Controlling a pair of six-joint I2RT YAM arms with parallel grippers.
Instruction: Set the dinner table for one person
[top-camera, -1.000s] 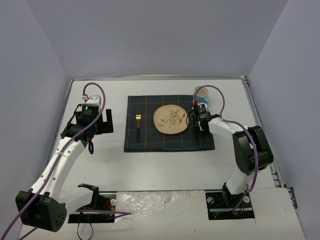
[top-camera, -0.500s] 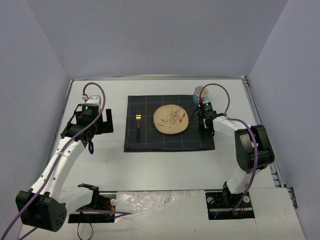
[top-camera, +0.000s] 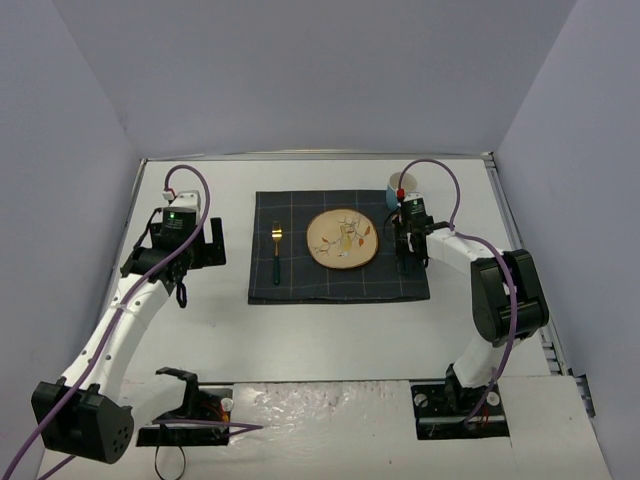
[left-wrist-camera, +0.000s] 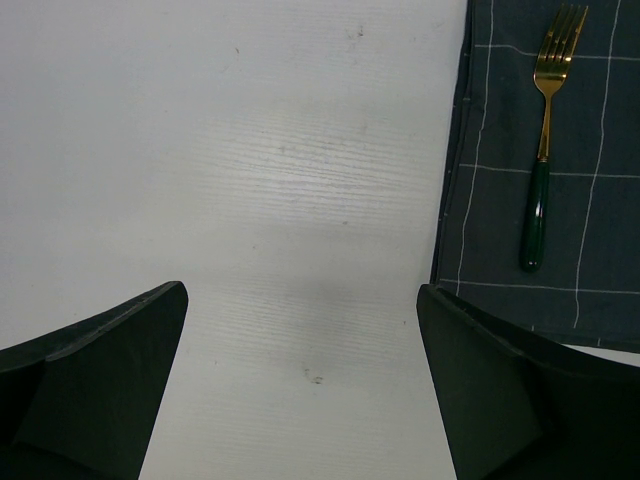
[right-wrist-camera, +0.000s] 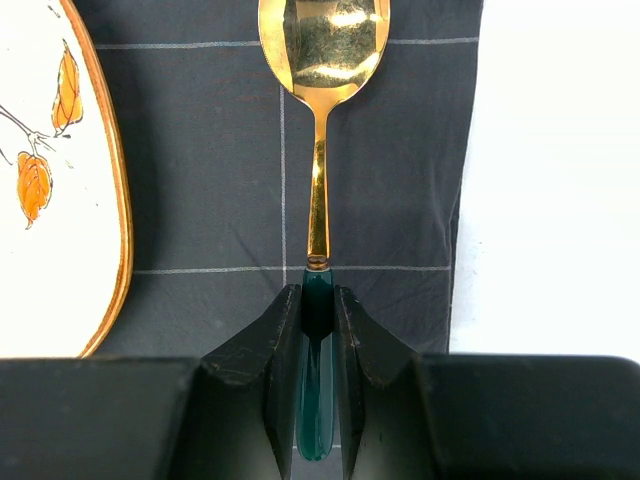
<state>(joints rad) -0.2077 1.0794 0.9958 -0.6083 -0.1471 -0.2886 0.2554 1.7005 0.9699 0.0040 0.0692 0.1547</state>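
Right gripper clamps the spoon by its green handle, over the mat at 3 o'clock of the plate; light, stiff, probably slippery; left gripper hangs spread wide above the white bench.

- We see left arm: white links, black joints, purple cable.
- Right arm: same, we note red wrist dot.
- Right gripper: matte black wedges.

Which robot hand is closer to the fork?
Left. The left gripper hangs open just left of the fork, off the mat; the right gripper is beyond the plate, shut on the spoon.
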